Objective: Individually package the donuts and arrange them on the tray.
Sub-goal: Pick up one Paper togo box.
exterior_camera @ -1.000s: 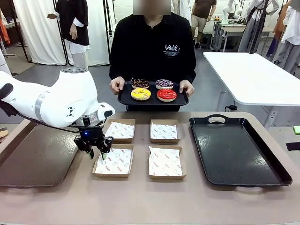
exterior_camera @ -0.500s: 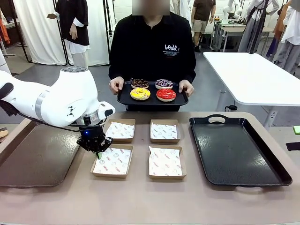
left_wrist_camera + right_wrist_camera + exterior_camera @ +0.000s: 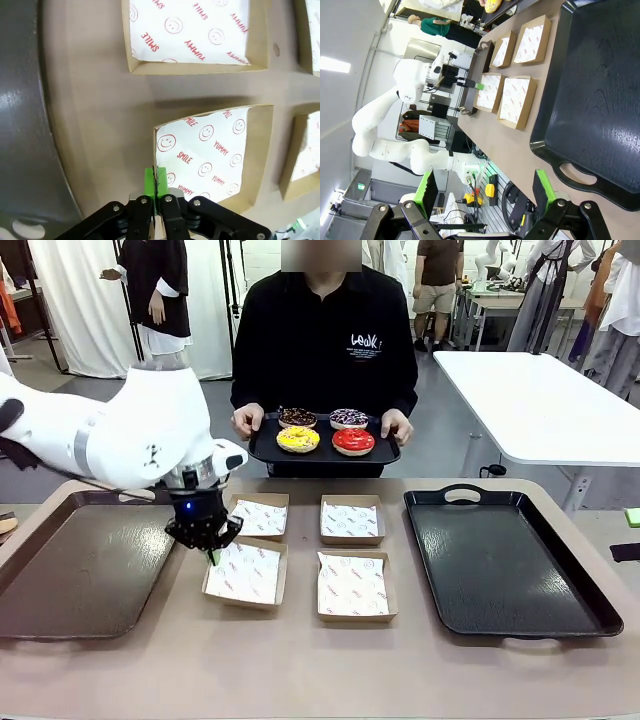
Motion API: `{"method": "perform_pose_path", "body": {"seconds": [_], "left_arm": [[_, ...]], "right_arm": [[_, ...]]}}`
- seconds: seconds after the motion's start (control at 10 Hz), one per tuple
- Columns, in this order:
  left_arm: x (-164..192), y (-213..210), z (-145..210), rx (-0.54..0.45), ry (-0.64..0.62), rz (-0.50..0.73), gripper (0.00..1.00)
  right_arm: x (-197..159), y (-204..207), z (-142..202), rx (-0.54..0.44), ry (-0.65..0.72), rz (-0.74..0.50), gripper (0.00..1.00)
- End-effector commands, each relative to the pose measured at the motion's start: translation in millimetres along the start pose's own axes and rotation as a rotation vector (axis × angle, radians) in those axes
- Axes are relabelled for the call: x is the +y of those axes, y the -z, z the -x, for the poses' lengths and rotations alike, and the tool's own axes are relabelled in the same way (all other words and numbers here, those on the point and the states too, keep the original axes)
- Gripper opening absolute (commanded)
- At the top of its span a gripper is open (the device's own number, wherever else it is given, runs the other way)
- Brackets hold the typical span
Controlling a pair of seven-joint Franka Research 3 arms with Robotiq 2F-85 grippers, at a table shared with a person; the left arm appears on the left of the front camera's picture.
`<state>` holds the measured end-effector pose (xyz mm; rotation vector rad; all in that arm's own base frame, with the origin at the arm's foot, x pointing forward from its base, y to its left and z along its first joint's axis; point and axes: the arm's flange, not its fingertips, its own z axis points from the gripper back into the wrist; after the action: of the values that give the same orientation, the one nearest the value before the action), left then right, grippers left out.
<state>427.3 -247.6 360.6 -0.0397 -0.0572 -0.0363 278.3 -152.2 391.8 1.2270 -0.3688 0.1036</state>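
Four donuts, yellow [image 3: 298,439], red [image 3: 353,441], chocolate [image 3: 298,417] and purple-sprinkled [image 3: 348,418], lie on a small black tray [image 3: 324,454] that a person holds at the table's far edge. My left gripper [image 3: 213,556] is shut on the left wall of the near-left cardboard box [image 3: 245,575], which sits slightly lifted and skewed. In the left wrist view the green pads [image 3: 150,179] pinch that wall of the box [image 3: 215,155] and its printed paper. My right gripper [image 3: 485,192] stands open to the right of the large black tray [image 3: 590,100].
Three more paper-lined boxes lie on the table: back left [image 3: 258,517], back right [image 3: 352,519], near right [image 3: 353,586]. A large black tray [image 3: 505,560] lies at the right, a dark brown tray [image 3: 80,560] at the left. The person's hands grip the small tray's ends.
My left gripper closed on the near-left box's wall, then rose a little, tipping and shifting that box. The person and the donuts stayed put.
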Motion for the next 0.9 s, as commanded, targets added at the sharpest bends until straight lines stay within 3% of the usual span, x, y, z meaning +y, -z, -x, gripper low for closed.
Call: {"method": "perform_pose_path", "body": {"seconds": [0.0, 0.4, 0.8], "left_arm": [[-22, -54, -6, 0.014, -0.003, -0.029, 0.00], [-43, -125, -40, -0.016, 0.021, -0.050, 0.00], [-37, -134, -96, 0.015, 0.001, -0.085, 0.00]], "right_arm": [[-2, 1, -1, -0.015, -0.016, -0.021, 1.00], [-2, 1, -1, -0.015, -0.016, -0.021, 1.00], [-2, 1, -1, -0.015, -0.016, -0.021, 1.00]]}}
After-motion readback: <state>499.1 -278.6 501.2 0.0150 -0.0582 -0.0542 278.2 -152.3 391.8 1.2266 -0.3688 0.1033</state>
